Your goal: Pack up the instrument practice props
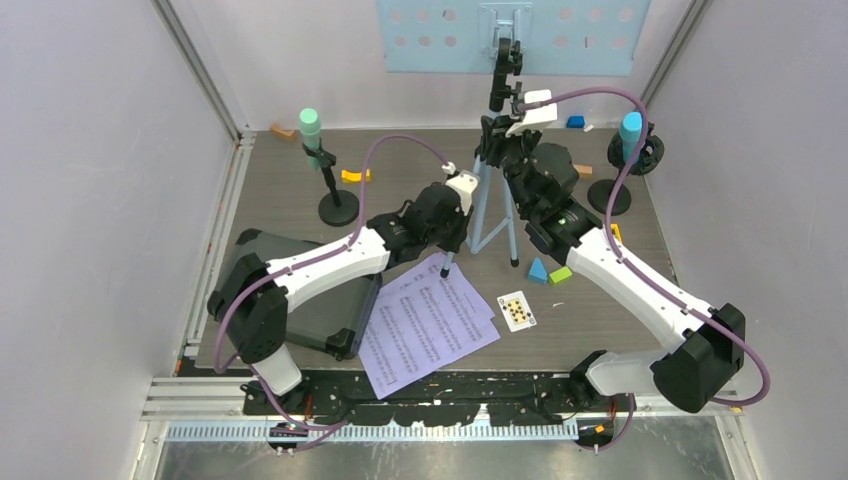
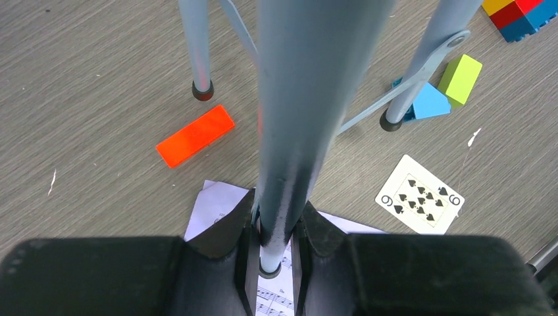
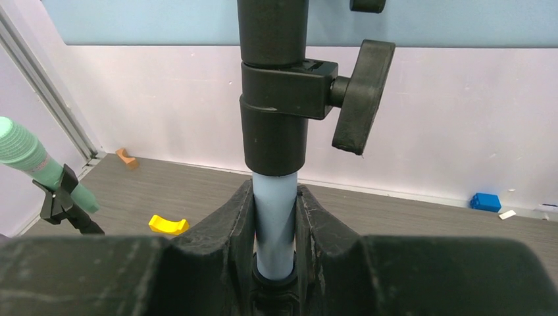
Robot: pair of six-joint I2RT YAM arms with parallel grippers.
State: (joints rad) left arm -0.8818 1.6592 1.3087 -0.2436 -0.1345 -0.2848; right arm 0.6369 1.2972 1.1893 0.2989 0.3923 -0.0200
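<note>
Far left: green toy microphone [image 1: 310,128] clipped on a black round-based pole [image 1: 338,208], upright on the worktop [image 1: 270,190]. A dark case [image 1: 262,248] lies flat under my left arm.

My left pincer [image 2: 276,230] is pinched on one pale blue tripod leg [image 2: 289,131] close to its black foot. That foot sits over the lilac sheet-music pages [image 1: 425,325]; can't tell if it touches them. The pages lie fanned near the front edge. The other two legs stand on the worktop, with an orange block [image 2: 195,135] near one of them.

Centre: the pale blue perforated music rack [image 1: 560,40] is upright near the back wall. My right pincer [image 3: 275,230] is clamped on the rack's pale blue pole [image 3: 275,197], just under the black collar with its knob [image 3: 358,92].

Right of the pages: a spades playing card [image 1: 517,311] lies face up, apart from them. A blue wedge block [image 1: 538,271] and a green block [image 1: 560,274] sit beside one tripod foot.

Far right: blue toy microphone [image 1: 630,135] is in its black clip, with a black round base [image 1: 609,197] near it.
</note>
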